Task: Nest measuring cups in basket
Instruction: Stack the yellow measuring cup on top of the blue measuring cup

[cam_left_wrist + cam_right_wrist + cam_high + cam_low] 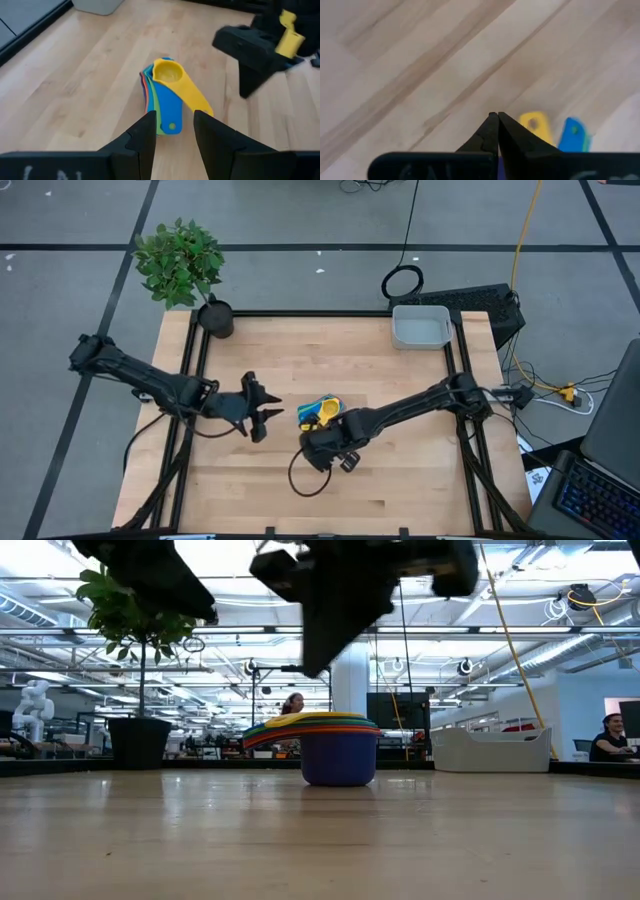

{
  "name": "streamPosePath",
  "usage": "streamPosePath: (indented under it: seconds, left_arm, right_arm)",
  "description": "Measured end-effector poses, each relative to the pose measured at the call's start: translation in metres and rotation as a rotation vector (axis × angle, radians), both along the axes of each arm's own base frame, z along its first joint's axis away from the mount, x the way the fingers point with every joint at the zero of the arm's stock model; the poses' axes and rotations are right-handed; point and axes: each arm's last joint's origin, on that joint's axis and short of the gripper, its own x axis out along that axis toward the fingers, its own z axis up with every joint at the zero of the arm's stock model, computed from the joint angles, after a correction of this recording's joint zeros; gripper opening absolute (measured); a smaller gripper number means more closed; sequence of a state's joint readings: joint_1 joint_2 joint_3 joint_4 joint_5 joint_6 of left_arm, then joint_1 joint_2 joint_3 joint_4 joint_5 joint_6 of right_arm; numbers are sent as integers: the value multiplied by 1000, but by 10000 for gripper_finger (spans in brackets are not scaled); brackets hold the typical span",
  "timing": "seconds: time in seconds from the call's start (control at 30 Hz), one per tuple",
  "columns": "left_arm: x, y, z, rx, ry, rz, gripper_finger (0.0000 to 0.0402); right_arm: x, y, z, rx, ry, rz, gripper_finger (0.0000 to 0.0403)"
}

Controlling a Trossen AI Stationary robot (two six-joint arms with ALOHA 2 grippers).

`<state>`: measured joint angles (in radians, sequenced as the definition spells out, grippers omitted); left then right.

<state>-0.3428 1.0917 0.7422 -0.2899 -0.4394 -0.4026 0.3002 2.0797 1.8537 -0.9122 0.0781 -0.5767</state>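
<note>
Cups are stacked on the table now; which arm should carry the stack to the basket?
Probably the left. Its claw is open and lined up on the nested measuring cups, handles pointing at it. The right claw is shut and raised beside the stack, though its arm is on the same side as the basket.

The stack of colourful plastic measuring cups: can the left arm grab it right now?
Probably yes. The left gripper is open and points at the stack of colourful plastic measuring cups, with only bare wooden table between. The shut right gripper hovers beside the stack.
</note>
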Motion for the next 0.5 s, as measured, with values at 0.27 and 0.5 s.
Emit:
streamPosePath:
  seconds: [0.27,0.5]
  left_arm:
    - [-2,-3,-1,27,11,4,136]
    - [-3,-2,-1,50,7,31,136]
  right_arm:
    - [-9,0,-10,22,124,-66,0]
    - [11,-9,-46,12,125,-85,0]
